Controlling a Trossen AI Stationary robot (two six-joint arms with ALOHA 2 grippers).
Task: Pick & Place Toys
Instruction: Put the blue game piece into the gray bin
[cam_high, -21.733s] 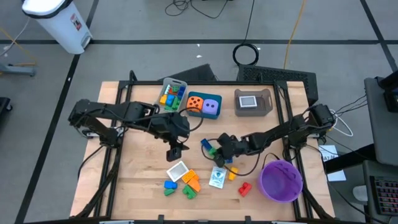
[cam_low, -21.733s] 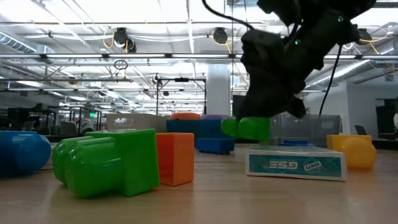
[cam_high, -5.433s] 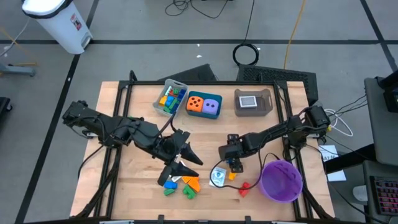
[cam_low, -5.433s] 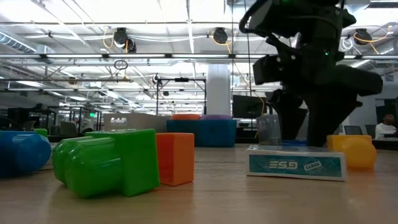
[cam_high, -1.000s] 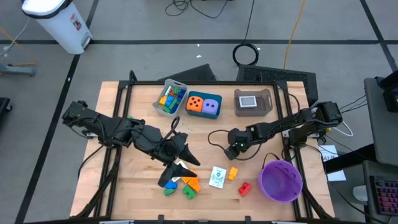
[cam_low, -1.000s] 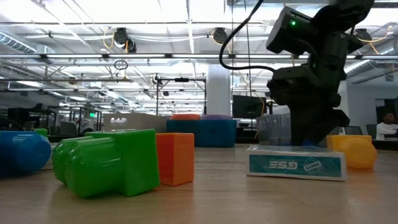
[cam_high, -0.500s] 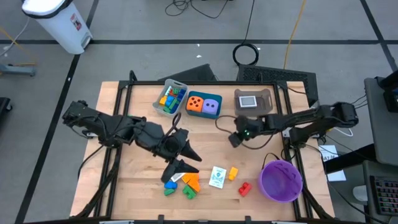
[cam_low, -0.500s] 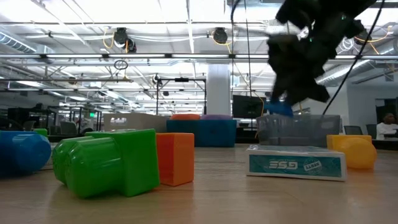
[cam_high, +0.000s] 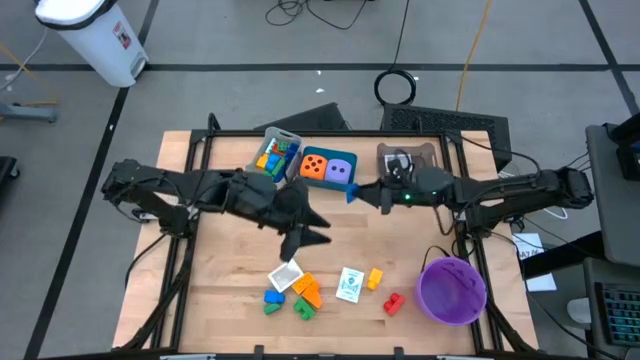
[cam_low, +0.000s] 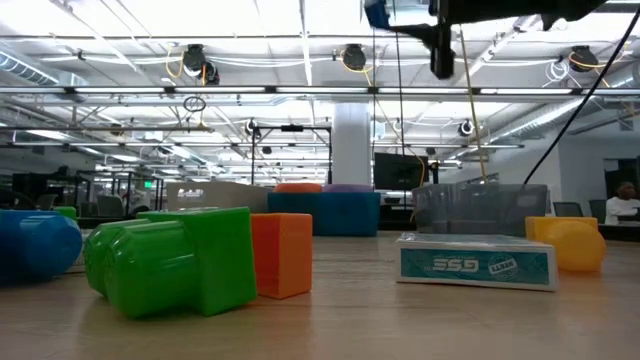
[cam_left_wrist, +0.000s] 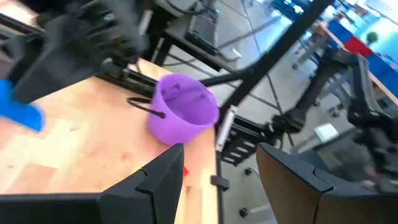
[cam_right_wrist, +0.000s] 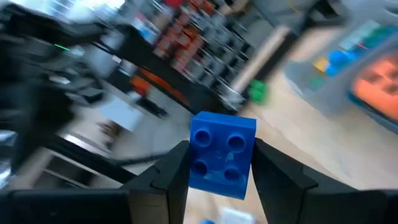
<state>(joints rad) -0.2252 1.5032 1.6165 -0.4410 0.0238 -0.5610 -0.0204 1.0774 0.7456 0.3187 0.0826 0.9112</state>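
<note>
Blue brick (cam_right_wrist: 222, 154) sits clamped between your right fingers (cam_high: 352, 193), raised above the worktop (cam_high: 230, 270) beside the dice tray (cam_high: 328, 170). Your left fingers (cam_high: 318, 226) hang parted and empty over mid-worktop, behind the scattered toys (cam_high: 300, 288).

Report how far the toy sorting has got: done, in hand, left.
Done: several bricks lie in the grey tray, and the two dice sit in the teal tray.
In hand: the right gripper holds a blue brick above the table near the teal tray.
Left: bricks and two cards on the table's near side. The left gripper hovers open, empty.
</note>
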